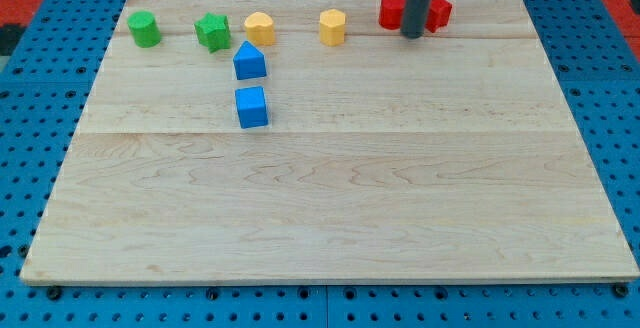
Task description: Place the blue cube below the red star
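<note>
- Currently my tip point(412, 35), a bare rod with no fingers to open or clench, is resting at the view's top right, between two red blocks point(393, 11).
- The blue cube point(252, 107) is sitting well apart, left of centre, under the blue triangular block point(249, 61).
- I am judging it best to circle to the cube's left side and push rightward steadily, keeping clear of the yellow blocks point(332, 27).

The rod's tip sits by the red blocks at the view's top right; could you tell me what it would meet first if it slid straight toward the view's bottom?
My tip looks free that way: only bare board below it.
</note>
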You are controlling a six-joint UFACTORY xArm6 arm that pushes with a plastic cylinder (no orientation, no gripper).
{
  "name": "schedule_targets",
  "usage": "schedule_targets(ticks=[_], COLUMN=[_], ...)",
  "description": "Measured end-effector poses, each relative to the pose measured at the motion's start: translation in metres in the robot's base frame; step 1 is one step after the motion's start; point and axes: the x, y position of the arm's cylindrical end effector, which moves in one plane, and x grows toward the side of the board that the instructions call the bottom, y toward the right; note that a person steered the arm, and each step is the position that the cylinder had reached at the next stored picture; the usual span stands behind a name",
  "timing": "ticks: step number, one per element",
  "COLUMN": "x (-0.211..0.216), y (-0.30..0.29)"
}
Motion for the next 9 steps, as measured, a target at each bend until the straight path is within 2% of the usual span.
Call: schedule_targets(ticks=[2, 3, 5, 6, 7, 8, 9], x=[0.161, 0.128, 0.096, 0.134, 0.183, 0.168, 0.121], y=[-0.195, -0.265, -0.041, -0.003, -0.013, 0.034, 0.047])
